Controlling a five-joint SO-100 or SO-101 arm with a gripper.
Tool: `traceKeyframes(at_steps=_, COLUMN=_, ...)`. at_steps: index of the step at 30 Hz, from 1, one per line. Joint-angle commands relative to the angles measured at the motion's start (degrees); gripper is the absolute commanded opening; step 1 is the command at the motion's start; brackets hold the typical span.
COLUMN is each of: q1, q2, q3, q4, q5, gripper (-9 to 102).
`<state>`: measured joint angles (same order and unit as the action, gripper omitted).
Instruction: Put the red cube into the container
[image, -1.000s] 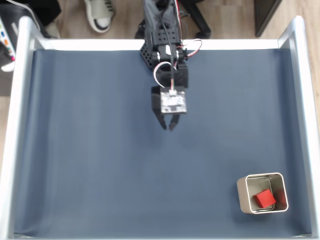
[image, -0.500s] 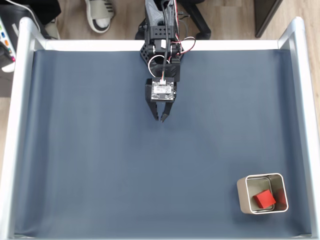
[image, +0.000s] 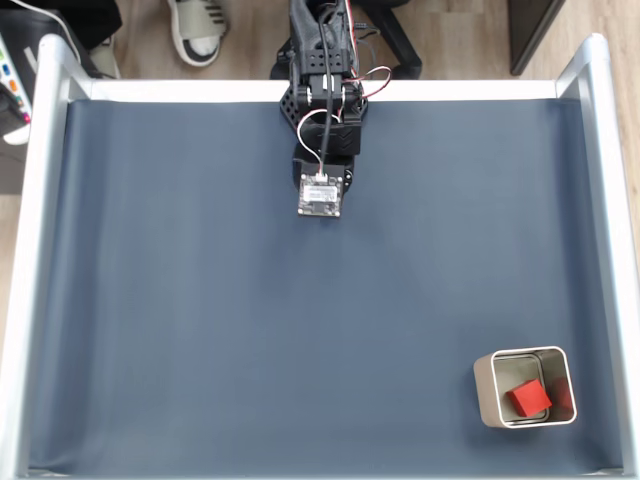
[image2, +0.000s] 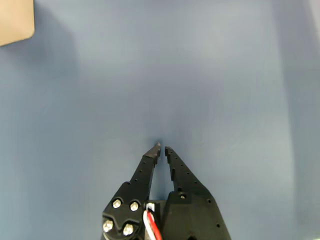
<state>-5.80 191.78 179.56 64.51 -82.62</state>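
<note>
Red cube (image: 528, 398) sitting inside container (image: 485, 392), lower right corner of blue bench (image: 200, 320) in fixed view. Claw (image2: 161, 148) hanging empty over bare bench near arm base (image: 322, 95), well apart from container, tips nearly touching, closed.

red cube (image: 527, 398): 1 | container (image: 484, 392): 1 | arm (image: 322, 90): 1 | sandal (image: 197, 27): 1

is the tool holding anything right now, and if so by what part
Nothing is held. In the wrist view the tool has its fingertips nearly together with only blue mat between them. The red cube lies inside the container.
</note>
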Motion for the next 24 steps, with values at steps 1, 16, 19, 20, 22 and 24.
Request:
traceKeyframes(at_steps=1, q1=0.1, q2=0.4, q3=-0.3, q4=3.3, q5=-0.6, gripper=0)
traceKeyframes(at_steps=16, q1=0.1, q2=0.4, q3=-0.3, q4=10.0, q5=-7.2, gripper=1)
traceKeyframes(at_steps=19, q1=0.1, q2=0.4, q3=-0.3, q4=10.1, q5=-7.2, gripper=1)
traceKeyframes(at_steps=20, q1=0.1, q2=0.4, q3=-0.3, q4=10.1, q5=-7.2, gripper=1)
traceKeyframes(at_steps=22, q1=0.1, q2=0.4, q3=-0.3, q4=10.1, q5=-7.2, gripper=1)
traceKeyframes(at_steps=24, q1=0.1, q2=0.4, q3=-0.3, q4=10.1, q5=-7.2, gripper=1)
